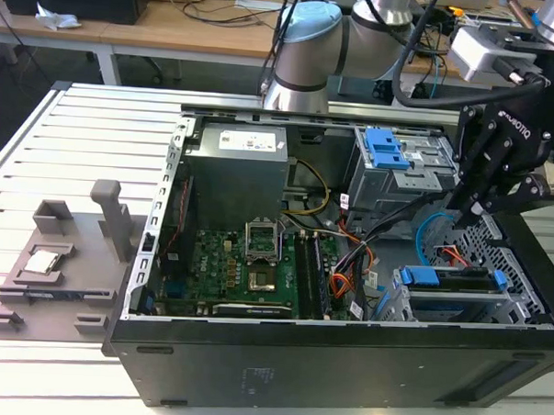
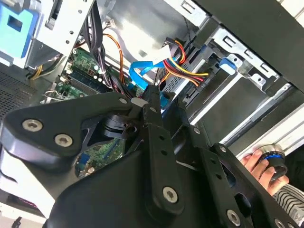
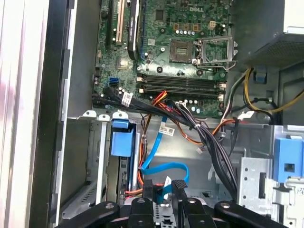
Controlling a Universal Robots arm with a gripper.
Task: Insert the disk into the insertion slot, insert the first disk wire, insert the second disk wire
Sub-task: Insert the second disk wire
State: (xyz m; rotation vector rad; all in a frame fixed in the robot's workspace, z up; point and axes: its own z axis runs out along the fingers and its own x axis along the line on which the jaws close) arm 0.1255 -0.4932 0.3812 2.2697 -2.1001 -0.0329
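Note:
The disk (image 1: 453, 280) lies in the insertion slot (image 1: 394, 306), a silver cage at the case's front on the exterior view's right; its blue carrier (image 3: 119, 137) shows at the bay's mouth. My gripper (image 1: 470, 214) hangs just above and behind that cage. In both wrist views its black fingers (image 3: 147, 190) are part open beside a flat blue disk wire (image 3: 164, 166) that loops up from the case floor; the gripper (image 3: 163, 186) (image 2: 164, 102) holds nothing. A red, yellow and black wire bundle (image 2: 183, 66) runs beside the blue wire (image 2: 141, 71).
The open case holds a green motherboard (image 1: 256, 271), a grey power supply (image 1: 237, 169) and a taller grey cage with a blue latch (image 1: 388, 150). A grey fixture (image 1: 63, 253) sits on the slatted table at the exterior view's left. A person's hand (image 2: 256, 164) grips a knob outside the case.

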